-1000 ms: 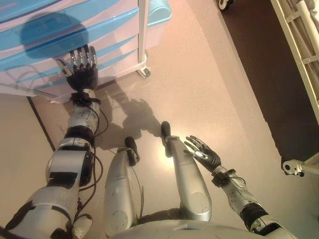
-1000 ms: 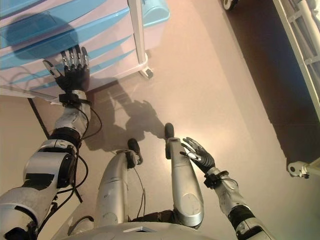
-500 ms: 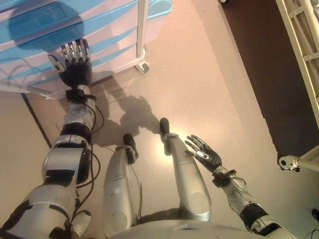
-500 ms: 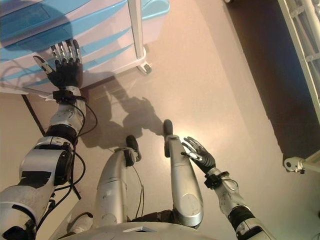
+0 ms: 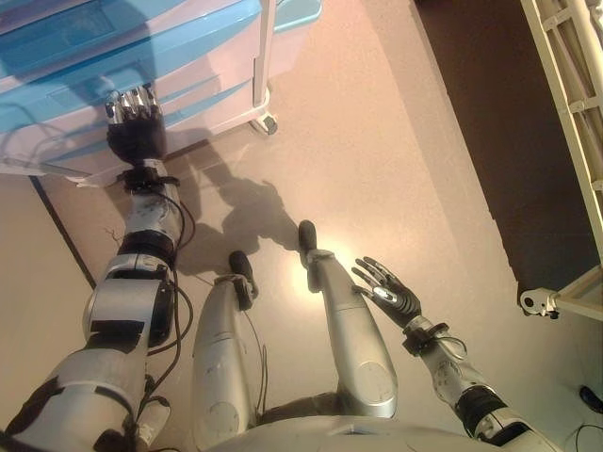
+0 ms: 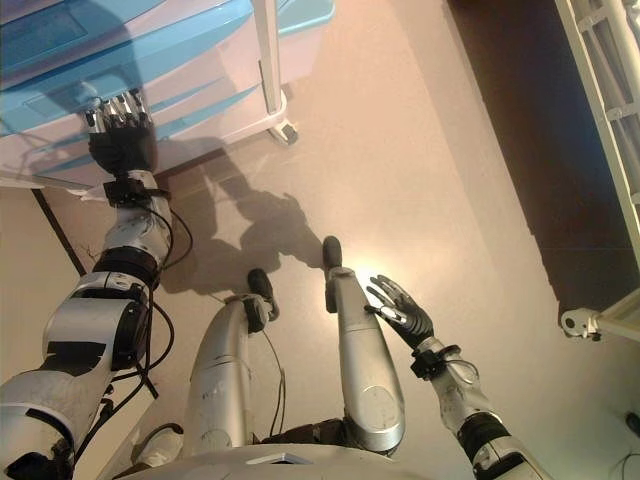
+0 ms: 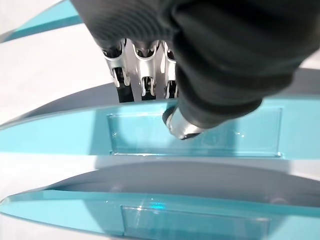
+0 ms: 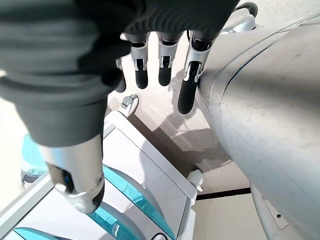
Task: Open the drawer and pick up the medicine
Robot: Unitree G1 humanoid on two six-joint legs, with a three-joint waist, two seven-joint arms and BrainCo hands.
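Head cams first: my left hand (image 5: 135,132) is up against the front of the white drawer cabinet (image 5: 217,85) with the blue drawers, fingers curled onto the edge of one blue drawer front (image 5: 66,111). The cabinet stands on casters on the beige floor (image 5: 377,160). My right hand (image 6: 403,313) hangs low by the robot's side, fingers spread and relaxed, holding nothing.

Left wrist cam: the fingers (image 7: 144,75) dip in behind the top lip of the blue drawer front (image 7: 75,137), tips hidden, so I honestly can't tell if they've hooked it. Another blue drawer (image 7: 60,212) sits just below.

Right wrist cam: fingers (image 8: 165,60) straight, cabinet (image 8: 145,175) in the background. No medicine visible anywhere; the drawers look closed.
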